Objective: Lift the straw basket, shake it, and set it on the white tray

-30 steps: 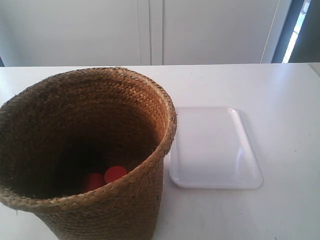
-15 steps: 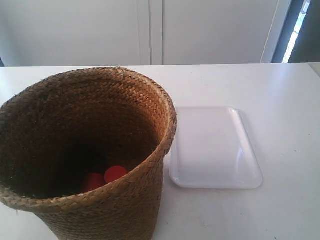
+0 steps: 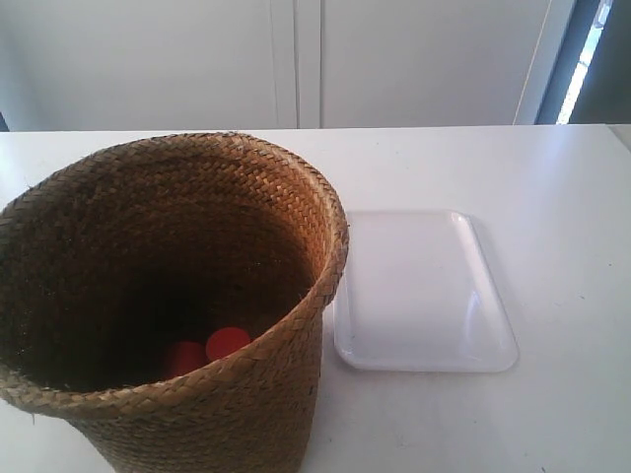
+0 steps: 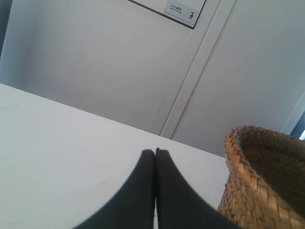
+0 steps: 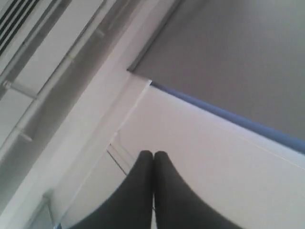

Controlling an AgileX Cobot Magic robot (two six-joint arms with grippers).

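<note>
The straw basket (image 3: 187, 286) stands upright on the white table at the front left of the exterior view, with two red round objects (image 3: 205, 350) on its bottom. Just to its right lies the white tray (image 3: 419, 291), bare. Neither arm shows in the exterior view. In the left wrist view my left gripper (image 4: 155, 151) is shut with nothing in it, low over the table, and the straw basket (image 4: 259, 181) stands beside it, apart. My right gripper (image 5: 153, 153) is shut and empty, pointing up at wall and ceiling.
The white table (image 3: 552, 177) stretches behind and to the right of the tray. White wall panels (image 3: 296, 59) stand behind the table's far edge. A small sign (image 4: 180, 10) hangs on the wall in the left wrist view.
</note>
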